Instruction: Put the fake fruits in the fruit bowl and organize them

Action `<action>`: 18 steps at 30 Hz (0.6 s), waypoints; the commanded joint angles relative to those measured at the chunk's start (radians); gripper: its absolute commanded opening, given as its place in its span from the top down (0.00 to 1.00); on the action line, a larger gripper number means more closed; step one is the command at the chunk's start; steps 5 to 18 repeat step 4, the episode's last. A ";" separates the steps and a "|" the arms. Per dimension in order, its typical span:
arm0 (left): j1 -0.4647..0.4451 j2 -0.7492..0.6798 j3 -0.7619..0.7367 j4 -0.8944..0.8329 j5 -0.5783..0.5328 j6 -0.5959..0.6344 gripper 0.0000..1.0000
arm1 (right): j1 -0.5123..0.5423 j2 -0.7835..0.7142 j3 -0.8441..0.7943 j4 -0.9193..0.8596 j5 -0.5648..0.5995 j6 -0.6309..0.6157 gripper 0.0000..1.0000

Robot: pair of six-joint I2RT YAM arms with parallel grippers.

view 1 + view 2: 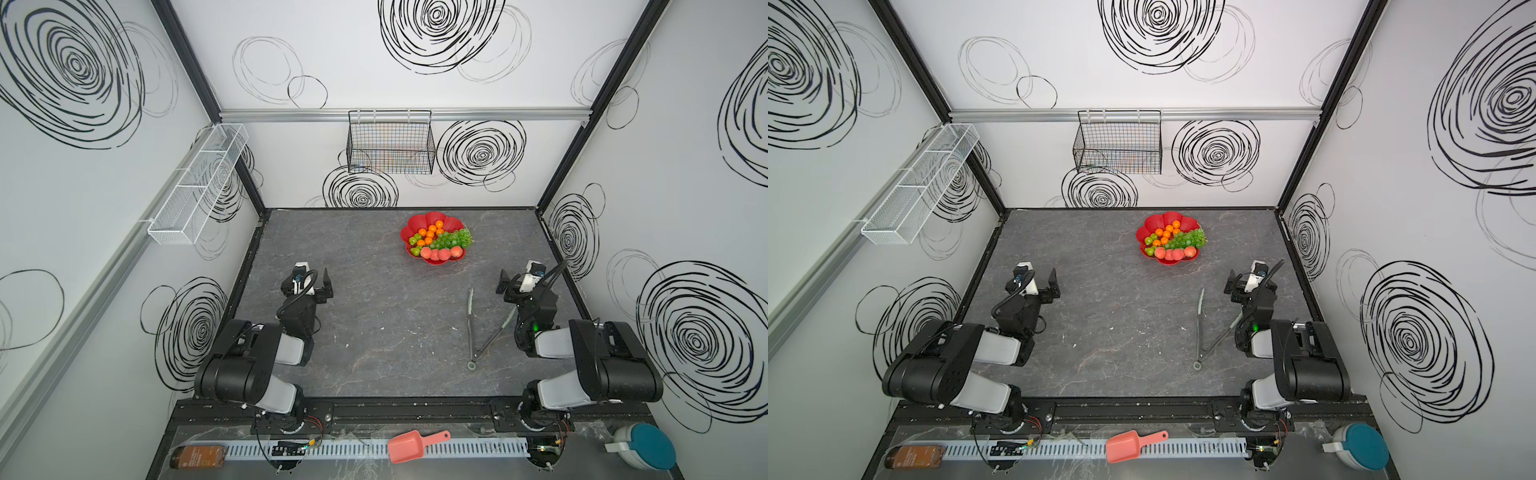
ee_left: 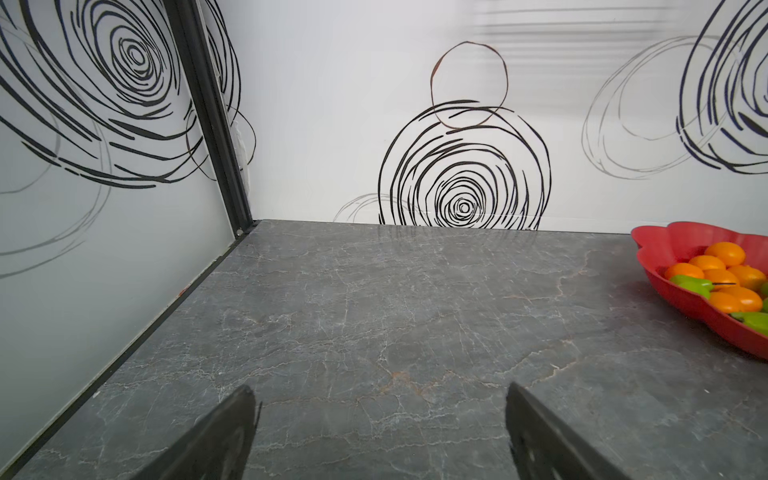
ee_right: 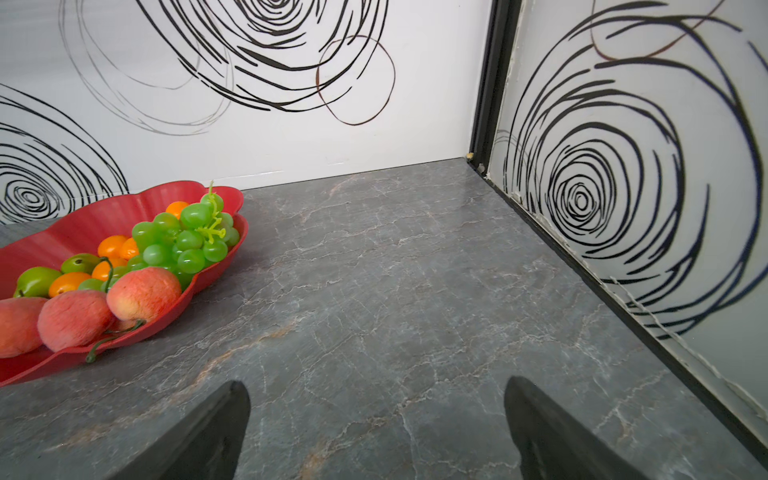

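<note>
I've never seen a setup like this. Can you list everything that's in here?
fruit bowl: one, red, far middle of the table
oranges: at least six, orange, far part of the bowl
pears: at least two, green, bowl's left part
grapes: one bunch, green, bowl's right part
peaches: four, pink-red, bowl's near edge
tongs: one, grey, lying open by the right arm
scoop: one, salmon-pink, near ledge
bottle: one, brown, ledge's left end
lidded container: one, white with teal lid, ledge's right end
wire basket: one, black, back wall
mesh basket: one, white, left wall
table: one, dark grey
left fingers: two, black, open, empty
right fingers: two, black, open, empty
</note>
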 commanded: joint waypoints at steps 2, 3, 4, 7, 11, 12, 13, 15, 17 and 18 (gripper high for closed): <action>0.004 -0.006 0.005 0.050 0.004 0.002 0.04 | 0.006 0.007 0.016 0.018 0.024 -0.018 0.00; 0.000 -0.007 -0.001 0.061 0.009 0.008 0.04 | 0.006 0.008 0.016 0.018 0.025 -0.018 0.00; 0.002 -0.007 -0.016 0.095 0.056 0.017 0.04 | 0.006 0.007 0.016 0.018 0.024 -0.018 0.00; 0.002 -0.007 -0.016 0.095 0.056 0.017 0.04 | 0.006 0.007 0.016 0.018 0.024 -0.018 0.00; 0.002 -0.007 -0.016 0.095 0.056 0.017 0.04 | 0.006 0.007 0.016 0.018 0.024 -0.018 0.00; 0.002 -0.007 -0.016 0.095 0.056 0.017 0.04 | 0.006 0.007 0.016 0.018 0.024 -0.018 0.00; 0.002 -0.007 -0.016 0.095 0.056 0.017 0.04 | 0.006 0.007 0.016 0.018 0.024 -0.018 0.00; 0.002 -0.007 -0.016 0.095 0.056 0.017 0.04 | 0.006 0.007 0.016 0.018 0.024 -0.018 0.00; 0.002 -0.007 -0.016 0.095 0.056 0.017 0.04 | 0.006 0.007 0.016 0.018 0.024 -0.018 0.00; 0.002 -0.007 -0.016 0.095 0.056 0.017 0.04 | 0.006 0.007 0.016 0.018 0.024 -0.018 0.00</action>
